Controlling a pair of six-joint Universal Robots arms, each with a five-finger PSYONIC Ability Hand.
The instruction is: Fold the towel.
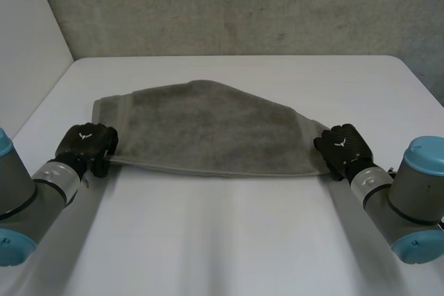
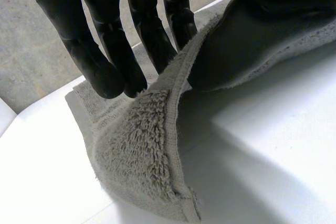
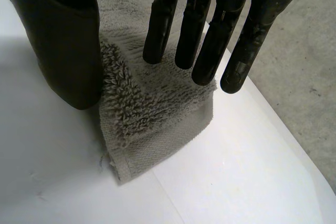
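Closest to me is a bare stretch of the white table (image 1: 222,240), with nothing lying between the arms or in the way of the hands. The left arm (image 1: 28,199) and the right arm (image 1: 409,199) reach in low from either side, grey with light-blue caps.

The left hand (image 1: 87,145) is at the near left corner of the grey towel (image 1: 208,126). In its wrist view the fingers (image 2: 105,61) are nearly straight on one face of the cloth and the thumb (image 2: 252,40) presses against the other, so the hem is pinched between them. The corner droops below the grip.

The right hand (image 1: 341,147) is at the near right corner, posed much the same. Its straight fingers (image 3: 205,40) lie over the looped pile, the thumb (image 3: 63,40) closes in from the other side, and the corner hangs down towards the table top. I can't tell whether the tip touches it.

Between the two hands the towel's near edge runs straight, with a band of shadow on the table under it. Beyond that the cloth slopes back and lies on the table, its far left corner flat and the far edge humped in the middle.

Past the far edge of the table stands a rough grey wall (image 1: 243,5), with a plain white panel (image 1: 28,32) along the left side.
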